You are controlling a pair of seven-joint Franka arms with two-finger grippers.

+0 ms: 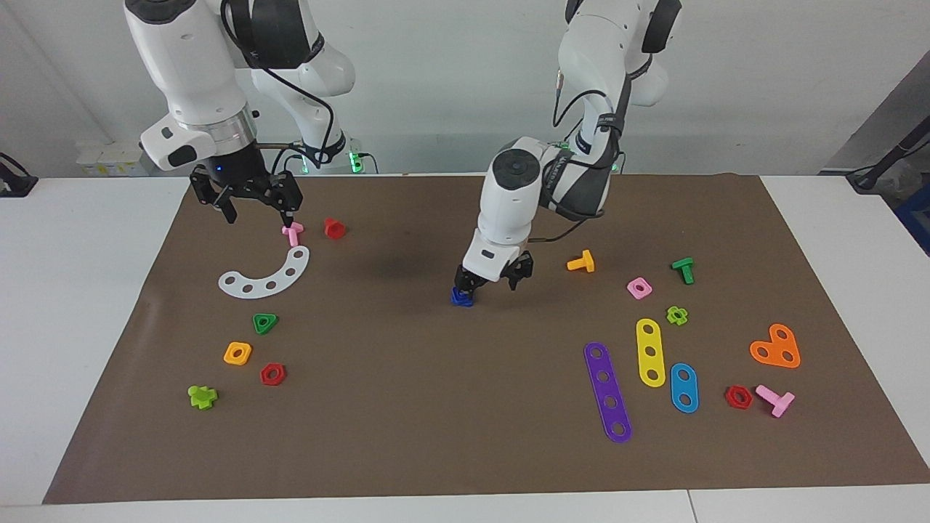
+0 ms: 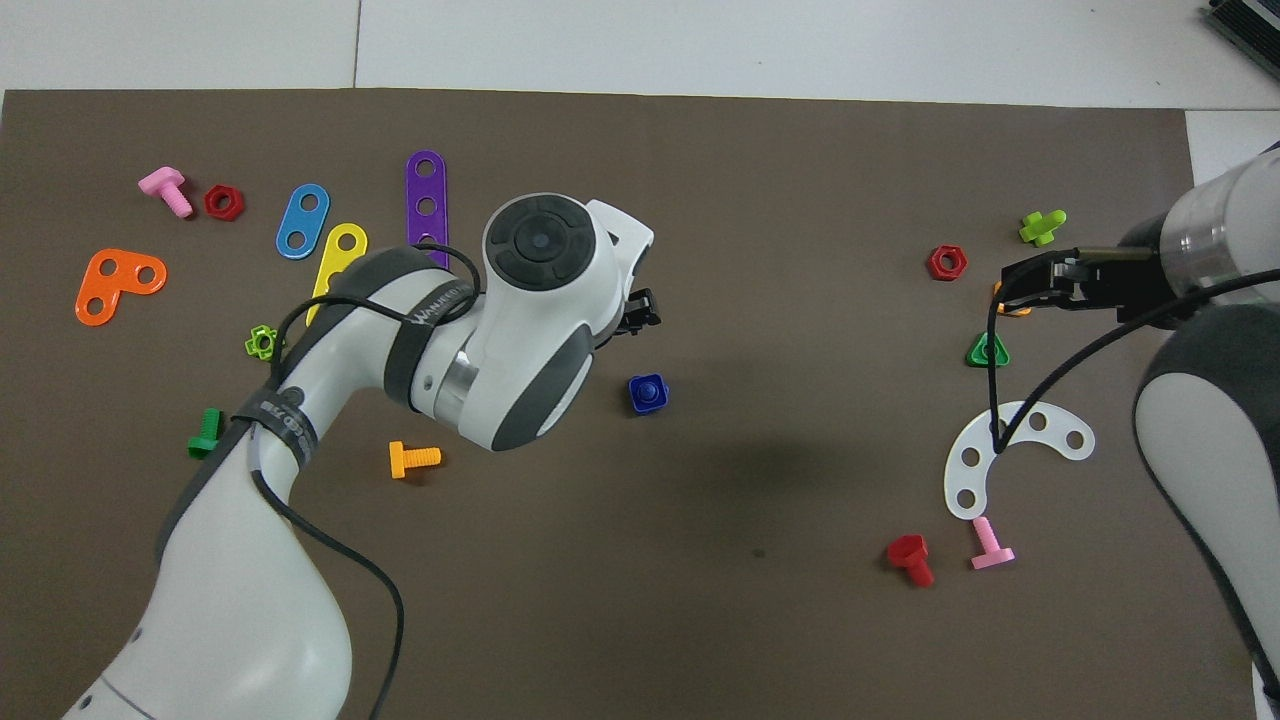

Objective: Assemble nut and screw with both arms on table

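In the facing view, the left gripper (image 1: 494, 280) is hanging low over the middle of the brown mat (image 1: 407, 436), its fingers spread apart and gripping nothing. One finger is hanging in the air near the blue piece (image 1: 461, 296), which is lying on the mat; the finger is not touching it. This blue piece is looking like the nut and screw together, but the two parts cannot be told apart here. The right gripper (image 1: 258, 207) is waiting high in the air near the green triangle nut and an orange nut toward the right arm's end of the table, its fingers spread and gripping nothing. A red screw (image 1: 334, 228) is lying just beside a pink one. An orange screw (image 1: 581, 262) is lying near the left gripper, toward the left arm's end.

In the overhead view, the blue piece (image 2: 648, 392) is sitting free on the mat (image 2: 760, 620) near its middle, showing a square base with a rounded knob standing up from it. The left arm's big white wrist is covering most of its gripper; only black finger parts (image 2: 640, 312) are showing, apart from the blue piece. The right gripper (image 2: 1040, 280) is reaching in over the green triangle nut (image 2: 987, 350) and an orange nut (image 2: 1010, 300) that it is partly hiding. The white curved strip (image 2: 1010, 455) is lying nearer to the robots than those.
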